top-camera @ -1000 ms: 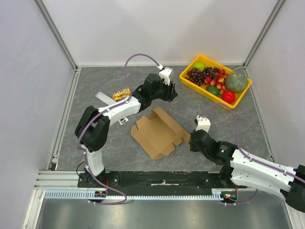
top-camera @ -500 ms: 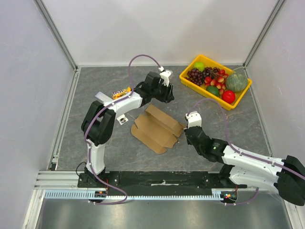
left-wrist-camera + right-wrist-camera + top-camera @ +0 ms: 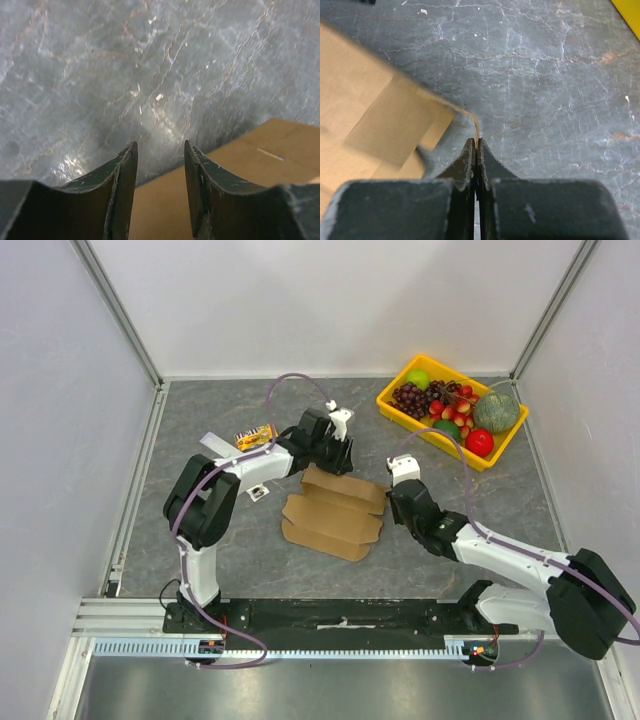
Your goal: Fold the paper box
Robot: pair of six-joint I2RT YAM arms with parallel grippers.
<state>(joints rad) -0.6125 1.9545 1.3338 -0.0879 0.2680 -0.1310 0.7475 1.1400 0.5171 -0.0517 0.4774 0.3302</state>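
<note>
With the right fingers (image 3: 467, 160) pressed tight together, pinching a thin side flap of the paper box (image 3: 330, 515) and holding it up off the worktop (image 3: 260, 550). Keeping the left fingers (image 3: 125, 170) apart, gripping nothing, hovering just over the far edge of the box. Lying in the middle of the worktop between both arms, brown and mostly flat. Now sitting straighter than a moment ago, still somewhat slanted, with the right arm (image 3: 500, 555) reaching further in and the left arm (image 3: 250, 465) coming closer to the back flap. Probably meaning a good set-up: getting one side lifted, getting ready for pressing the back wall over.
</note>
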